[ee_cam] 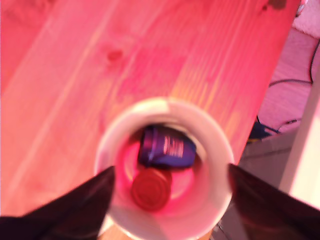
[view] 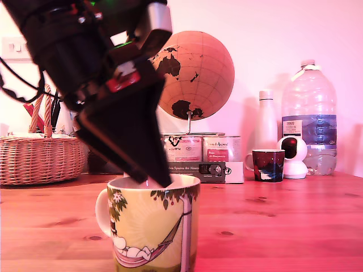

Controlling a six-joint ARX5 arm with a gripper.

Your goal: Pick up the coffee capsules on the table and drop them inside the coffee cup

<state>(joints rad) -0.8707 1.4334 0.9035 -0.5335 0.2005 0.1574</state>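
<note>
coffee capsules: we see one dark-blue capsule lying on its side at the bottom of the coffee cup, beside a red capsule that also sits inside. wrist view looks straight down into the white interior.

claw: released, both fingers spread wide either side of the cup's rim, nothing between them. in the exterior view its dark tip reaches the rim of the cup.

progress, our judgement: drop looks done for these two. no other capsule shows on the bench in either view, though the cup and arm hide part of it, so we cannot say whether any are left.

surroundings, exterior view: wicker basket at that view's left; globe behind the arm; tins under it; small dark espresso cup, white bottle, water bottle at that view's right. all stand well back; nothing crowds the cup. only the rim is close to the claw if it lifts.
</note>
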